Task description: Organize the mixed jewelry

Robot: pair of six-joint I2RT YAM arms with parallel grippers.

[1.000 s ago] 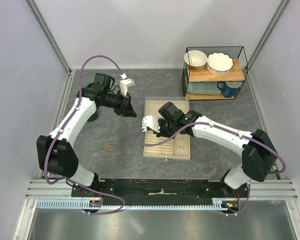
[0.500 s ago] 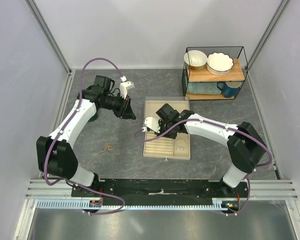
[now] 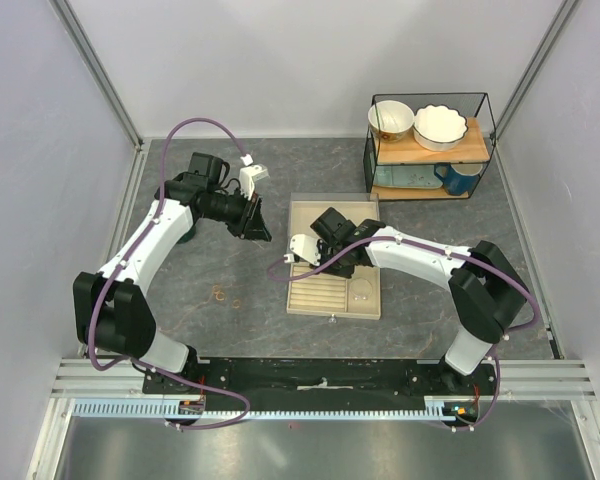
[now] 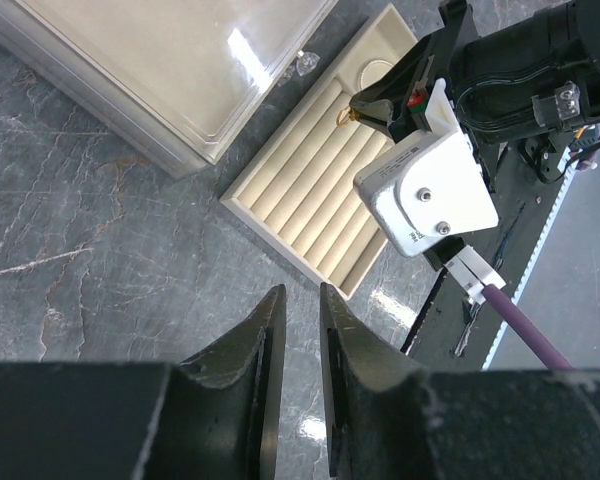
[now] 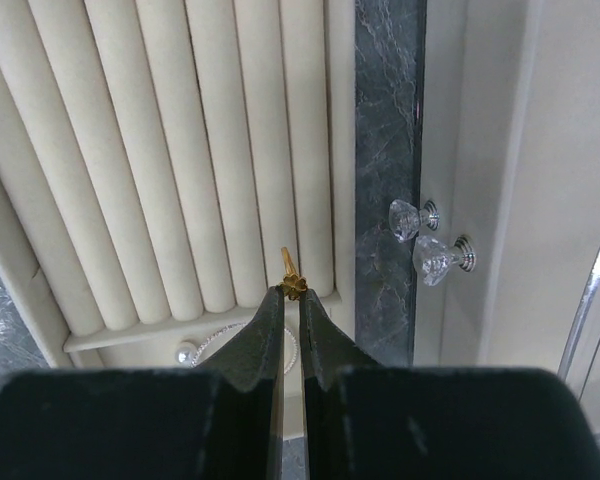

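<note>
The right claw (image 5: pixel 291 295) pinches a small gold ring (image 5: pixel 291 272) upright over the cushioned rolls by the tray's (image 5: pixel 130 150) far edge, apparently to seat it in a slot, while the left claw (image 4: pixel 300 300), slightly parted and empty, hovers over the table (image 4: pixel 100 230).

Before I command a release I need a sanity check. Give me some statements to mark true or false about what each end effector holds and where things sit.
1. The right end effector pinches a small gold ring at its fingertips. True.
2. The left end effector grips a ring. False: nothing is between its fingers, and it hangs over the bare table.
3. The gold ring is over the ribbed rolls of the beige tray. True.
4. The blue mug stands on the rack's top shelf. False: it is on the lower shelf, and the bowls are on top.
</note>
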